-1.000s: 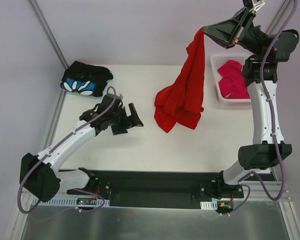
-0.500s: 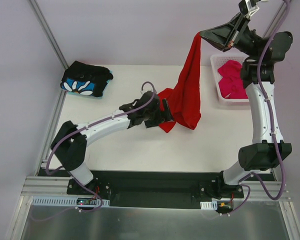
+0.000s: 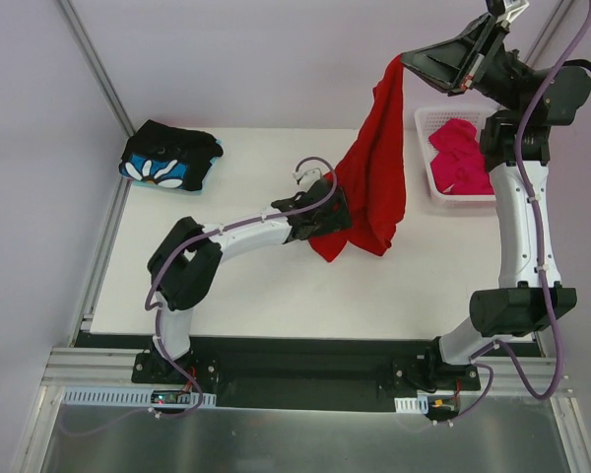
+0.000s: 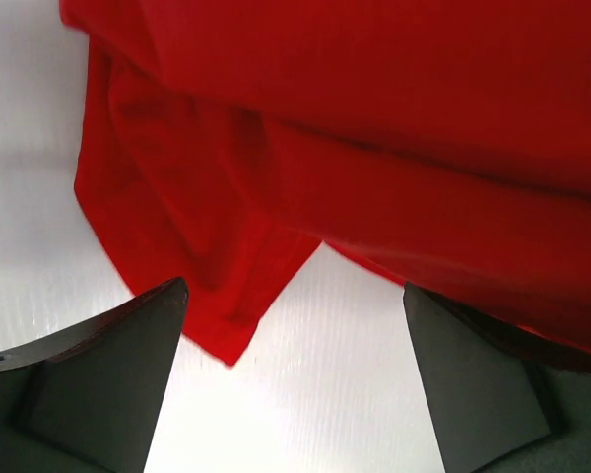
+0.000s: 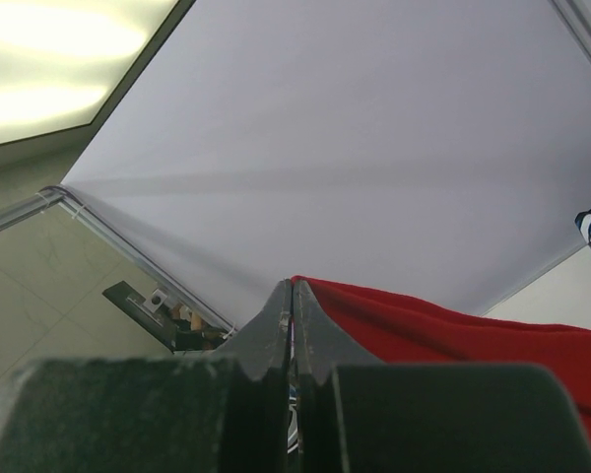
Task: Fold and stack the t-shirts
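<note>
Pinched tight in the right gripper (image 3: 406, 57), high and left of the basket (image 3: 424, 120): red shirt (image 3: 374, 187), hanging, lower end down at the table (image 3: 256, 286); brought in within the last second: left gripper (image 4: 294, 291), spread wide, holding nothing, at the shirt's lower corner; ready for a second grasp before spreading flat.

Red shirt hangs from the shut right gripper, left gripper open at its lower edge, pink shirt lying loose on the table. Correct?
Not quite. The pink shirt lies in the white basket, not loose on the table, as the top view shows. The red shirt part is right.
</note>
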Motion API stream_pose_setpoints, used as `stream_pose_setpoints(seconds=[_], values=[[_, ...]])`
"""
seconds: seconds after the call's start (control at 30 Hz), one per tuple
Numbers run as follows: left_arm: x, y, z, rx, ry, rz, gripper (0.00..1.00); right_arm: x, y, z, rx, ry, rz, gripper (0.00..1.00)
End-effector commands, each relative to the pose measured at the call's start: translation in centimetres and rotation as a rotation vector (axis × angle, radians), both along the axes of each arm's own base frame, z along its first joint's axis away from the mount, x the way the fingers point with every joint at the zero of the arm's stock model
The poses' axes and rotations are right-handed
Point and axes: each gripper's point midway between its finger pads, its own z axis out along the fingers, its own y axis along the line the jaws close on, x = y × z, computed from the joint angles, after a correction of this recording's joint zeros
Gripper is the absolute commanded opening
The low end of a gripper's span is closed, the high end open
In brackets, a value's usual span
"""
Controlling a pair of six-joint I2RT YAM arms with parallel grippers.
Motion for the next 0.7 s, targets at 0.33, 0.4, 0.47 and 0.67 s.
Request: stream_pose_setpoints(seconds=[0.33, 0.4, 0.47, 0.67], values=[[6.9, 1.5, 1.0, 0.166, -0.241, 0.200, 0.87, -6.9, -0.4, 3.5, 0.058, -0.191, 0.051, 0.01], [7.1, 1.6, 0.5, 0.174, -0.247, 0.216, 0.66, -7.5, -0.4, 3.8, 0.062, -0.210, 0.054, 0.01], [7.3, 1.5, -0.5, 0.171, -0.240, 0.237, 0.46, -7.8, -0.4, 4.1, 0.072, -0.204, 0.064, 0.01], [7.3, 1.3, -2.3, 0.161, -0.208, 0.251, 0.00, -9.3, -0.3, 4.4, 0.083, -0.235, 0.091, 0.01]])
